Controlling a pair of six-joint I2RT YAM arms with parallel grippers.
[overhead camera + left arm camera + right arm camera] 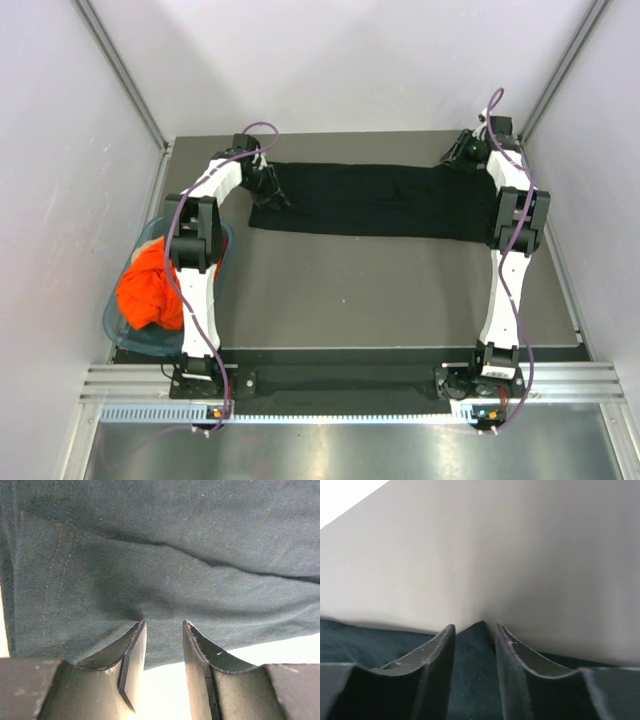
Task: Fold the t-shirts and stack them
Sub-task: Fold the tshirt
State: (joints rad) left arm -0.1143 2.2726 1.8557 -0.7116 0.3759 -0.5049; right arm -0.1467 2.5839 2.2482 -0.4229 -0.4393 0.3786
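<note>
Black t-shirt (370, 200) lies flat as a long band across the far part of the table (380, 290), running L to R, w/ both arms reaching out to its ends. The L end is under the left gripper (268, 188) and the R end under the right gripper (462, 152).

Left wrist view: dark cloth (175, 555) fills most of the frame, w/ a stitched hem at the left and creases running toward the gripper (162, 625). The fingers stand a narrow gap apart at the cloth's edge, w/ bright table showing below; can't tell if they actually nip it.

Right wrist view: a peak of cloth (475, 670) rises between the fingers of the gripper (474, 626) and fills the gap, but they're not pinching the shirt yet; the pale wall (495, 555) is behind.

Orange t-shirt (148, 288) sits bunched in the teal basket (112, 320) at the table's L edge, just beside the L arm and well apart from the black one.
</note>
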